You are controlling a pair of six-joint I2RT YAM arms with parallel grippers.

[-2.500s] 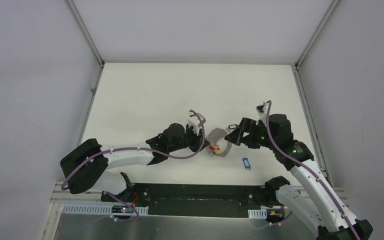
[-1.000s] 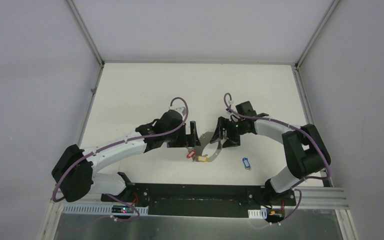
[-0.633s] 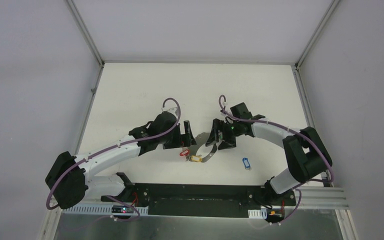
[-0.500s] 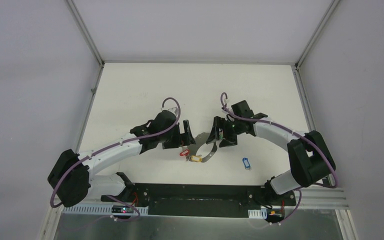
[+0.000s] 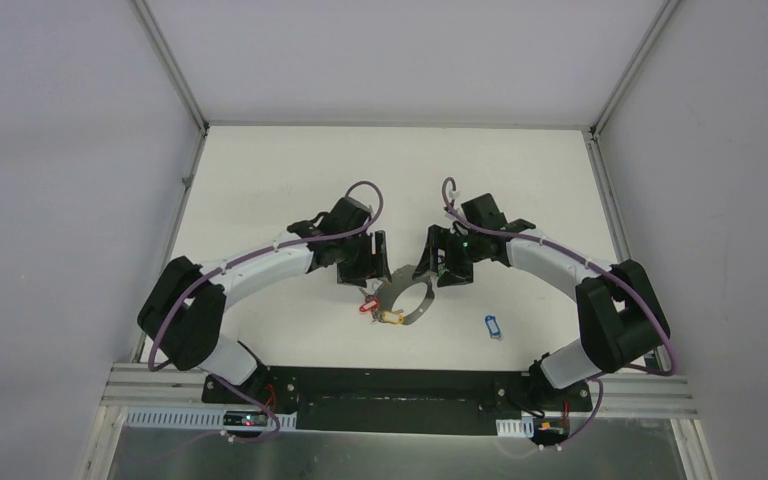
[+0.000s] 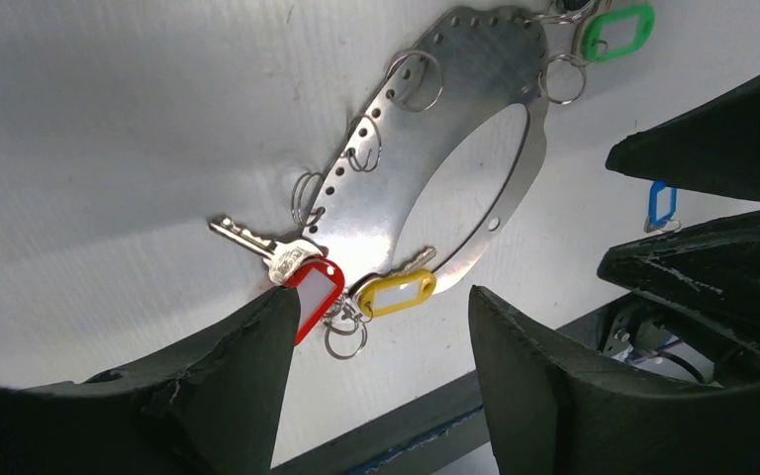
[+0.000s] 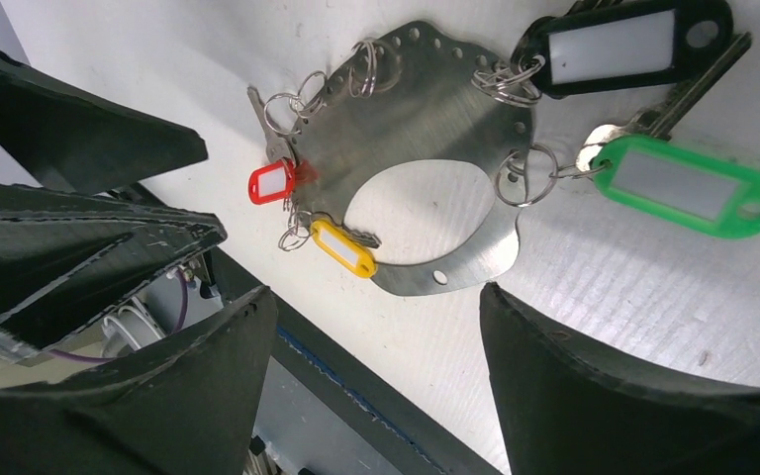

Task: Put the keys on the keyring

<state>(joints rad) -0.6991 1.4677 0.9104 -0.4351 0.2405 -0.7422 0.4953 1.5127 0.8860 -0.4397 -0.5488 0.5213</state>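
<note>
Flat on the table (image 5: pixel 290 180), between the two arms: keyring (image 6: pixel 396 188), a thin perforated metal hoop with split rings (image 6: pixel 414 79) along its rim. Left fingers (image 6: pixel 208 396) apart and empty, hanging over the hoop's left side, near the red-tagged key (image 6: pixel 312 292) and yellow-tagged key (image 6: pixel 396 294). Right fingers (image 7: pixel 604 396) likewise apart and empty, over the hoop's far right side beside the green-tagged key (image 7: pixel 688 188) and black-tagged key (image 7: pixel 618 45). Blue-tagged key (image 5: pixel 492 326) loose on the table, well apart to the right, not yet fitted.

Seating of the red and yellow keys on their rings: both attached.

Hazards from here:
- Hoop lying flush with the table, so likely to skate or pivot under a one-sided pinch.
- Risk of closing on a tag instead of the rim.
- Hung keys liable to swing and tangle on lifting.
</note>
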